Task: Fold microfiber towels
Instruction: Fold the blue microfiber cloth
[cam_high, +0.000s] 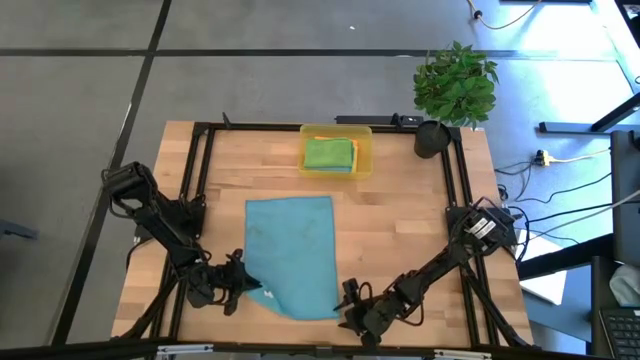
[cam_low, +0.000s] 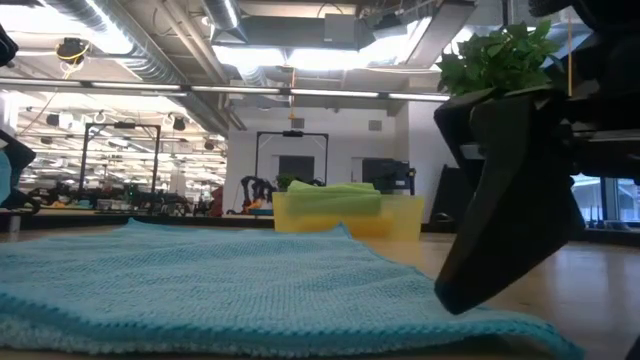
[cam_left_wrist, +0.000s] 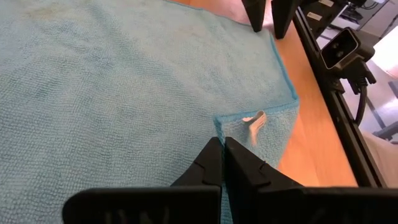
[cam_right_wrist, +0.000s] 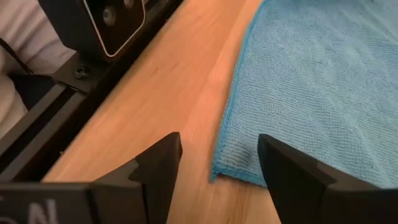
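**Teal towel lies flat, both grippers at its near corners**

You are looking down on a teal towel (cam_high: 293, 252) spread open on the wooden table (cam_high: 400, 230), its long axis running from 12 to 6 o'clock in the high view, tilted slightly so the near end drifts toward 5 o'clock. The far edge points at the yellow tray (cam_high: 362, 160) at 12 o'clock, which holds a folded green towel (cam_high: 328, 153) with an orange edge showing beneath it.

Your left gripper (cam_high: 245, 283) sits at the towel's 7 o'clock corner; its wrist view shows the fingers (cam_left_wrist: 214, 163) pressed together on the cloth edge, where the corner is turned over and a small white tag (cam_left_wrist: 255, 119) shows.

Your right gripper (cam_high: 350, 300) is at the 5 o'clock corner. Its wrist view shows the fingers (cam_right_wrist: 158, 158) spread apart, straddling the towel's corner and bare wood, gripping nothing.

A potted plant (cam_high: 455, 85) stands at the table's 1 o'clock corner, well apart from the towel.
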